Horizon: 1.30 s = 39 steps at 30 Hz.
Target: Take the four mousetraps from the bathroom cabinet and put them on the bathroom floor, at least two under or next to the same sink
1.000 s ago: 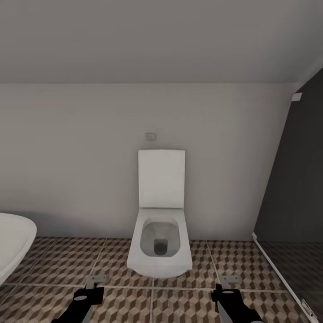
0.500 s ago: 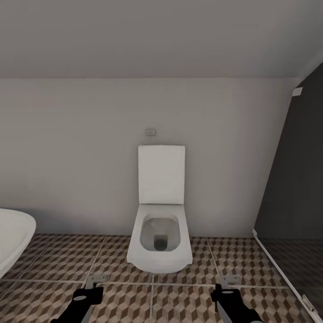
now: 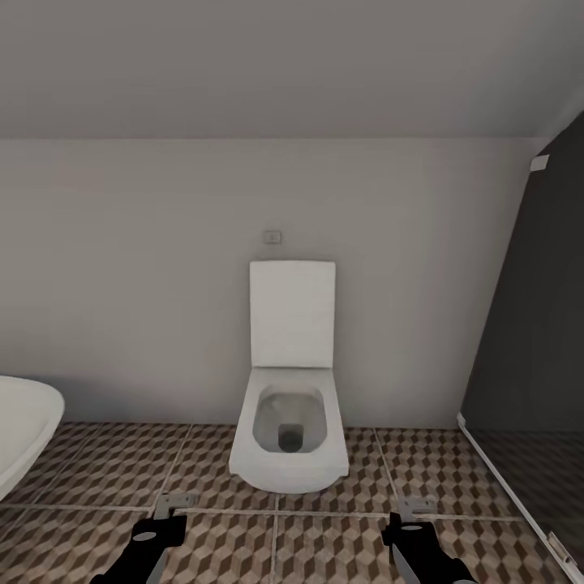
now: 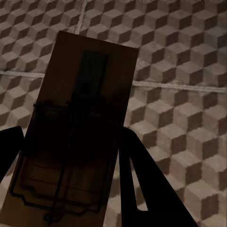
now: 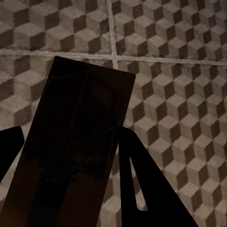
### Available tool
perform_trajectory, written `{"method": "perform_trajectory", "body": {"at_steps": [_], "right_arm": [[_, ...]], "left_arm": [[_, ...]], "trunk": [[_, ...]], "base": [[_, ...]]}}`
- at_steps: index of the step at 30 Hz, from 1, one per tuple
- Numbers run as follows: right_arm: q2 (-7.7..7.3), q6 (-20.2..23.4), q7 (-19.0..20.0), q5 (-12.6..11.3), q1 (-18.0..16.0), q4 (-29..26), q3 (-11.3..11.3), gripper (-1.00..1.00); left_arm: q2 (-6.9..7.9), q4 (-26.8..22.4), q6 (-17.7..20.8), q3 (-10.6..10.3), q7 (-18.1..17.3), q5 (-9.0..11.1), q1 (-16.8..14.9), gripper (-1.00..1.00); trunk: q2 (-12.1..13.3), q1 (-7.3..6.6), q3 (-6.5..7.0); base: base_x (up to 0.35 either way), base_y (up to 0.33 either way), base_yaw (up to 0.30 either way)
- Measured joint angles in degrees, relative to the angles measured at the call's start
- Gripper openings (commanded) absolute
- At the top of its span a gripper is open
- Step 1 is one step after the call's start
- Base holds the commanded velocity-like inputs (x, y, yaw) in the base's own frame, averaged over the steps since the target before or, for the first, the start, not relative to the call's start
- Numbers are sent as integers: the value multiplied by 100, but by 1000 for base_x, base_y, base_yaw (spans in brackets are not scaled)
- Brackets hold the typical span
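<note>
Each pincer – left gripper [image 4: 71,156], right gripper [image 5: 71,161] – clamps a mousetrap [image 4: 75,137] above tiled bathroom floor [image 3: 324,551]; lower gently, keeping traps flat

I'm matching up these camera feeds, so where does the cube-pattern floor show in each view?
Head view: the bathroom floor runs across the bottom strip, around the toilet.
Left wrist view: floor as background behind the left arm's mousetrap.
Right wrist view: floor behind the right arm's mousetrap.
Shared landmark: the pale grout lines between tiles.
</note>
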Motion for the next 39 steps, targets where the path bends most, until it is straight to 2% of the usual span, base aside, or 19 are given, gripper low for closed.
{"method": "perform_trajectory", "body": {"at_steps": [15,39], "right_arm": [[-19,11,1,0,0,-9,8,-100],[-53,11,-1,-8,0,-18,9,-100]], "left_arm": [[41,-24,5,33,-4,-2,0,-100],[4,-13,-8,27,10,10,0,-100]], "trunk": [[0,-2,0],[0,1,0]], "base": [[292,89,0],[84,6,0]]}}
